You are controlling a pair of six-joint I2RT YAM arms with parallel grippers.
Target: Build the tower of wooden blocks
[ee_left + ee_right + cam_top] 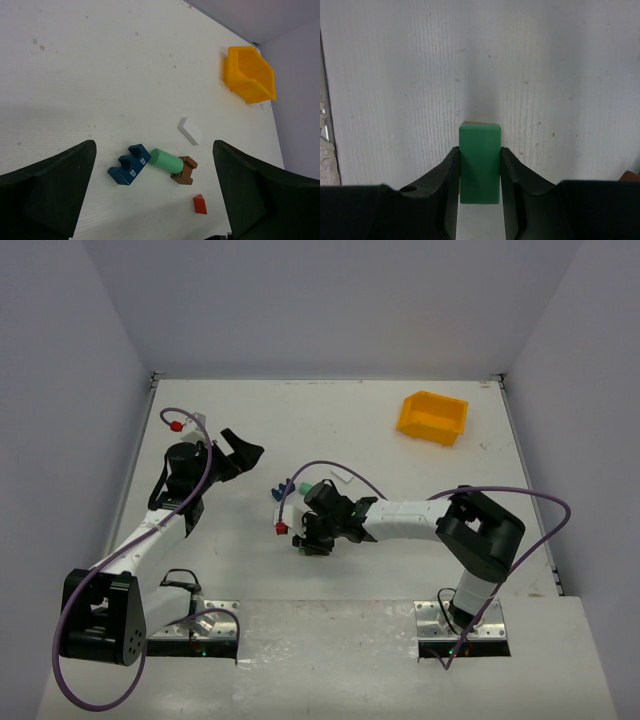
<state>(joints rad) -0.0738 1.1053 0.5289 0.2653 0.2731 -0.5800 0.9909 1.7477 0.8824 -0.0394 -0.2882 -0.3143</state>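
Observation:
My right gripper [479,152] is shut on a green brick [479,165], held upright over the white table; a brownish edge shows just behind the brick's top. In the top view the right gripper [306,537] hangs next to a red cable connector [281,528]. My left gripper [155,197] is open and empty, above a loose group: a blue notched block [129,164], a green cylinder [166,160] lying on a brown notched block [184,170], and a red wedge [200,204]. In the top view the left gripper [237,455] is left of this group [288,488]. No stacked tower shows.
A yellow plastic bin [432,417] sits at the back right and also shows in the left wrist view [250,74]. A flat white piece [190,131] lies just behind the blocks. Grey walls enclose the table on three sides. Purple cables loop over both arms.

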